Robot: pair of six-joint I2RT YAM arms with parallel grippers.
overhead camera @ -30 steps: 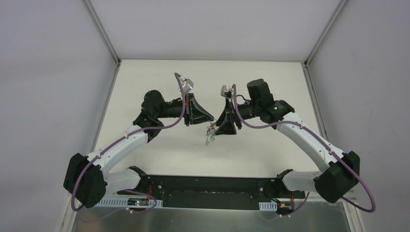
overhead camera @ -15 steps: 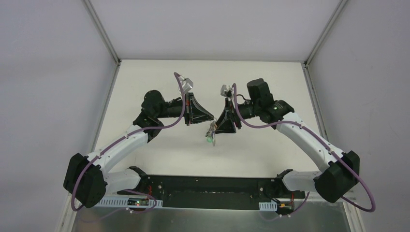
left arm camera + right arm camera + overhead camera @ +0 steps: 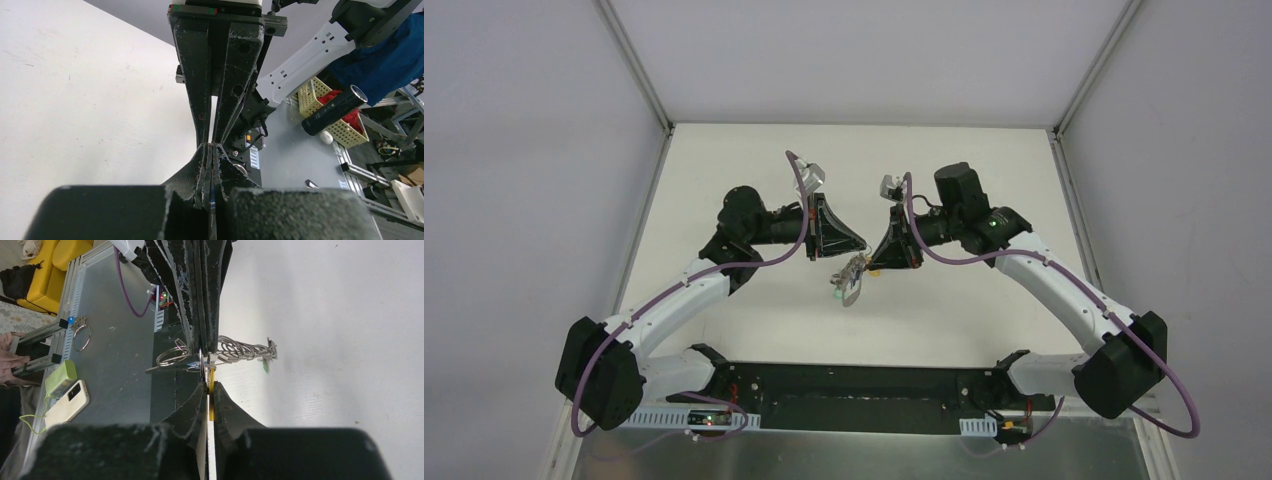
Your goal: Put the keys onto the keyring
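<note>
My two grippers meet tip to tip above the middle of the white table. The left gripper is shut, and the silver keyring is held between its pads. The right gripper is shut on a yellow-orange key. The silver keyring hangs just past the right fingertips, with a coiled wire loop and a green key beside it. From above, the keyring dangles below both tips, and a grey piece is lowest.
White walls close in the table on the left, back and right. The black base plate runs along the near edge. Off the table lie a phone, a green pack and a yellow basket.
The right gripper has closed from open onto the yellow-orange key. The keyring and green key have swung left and slightly down. The left arm has held still.
</note>
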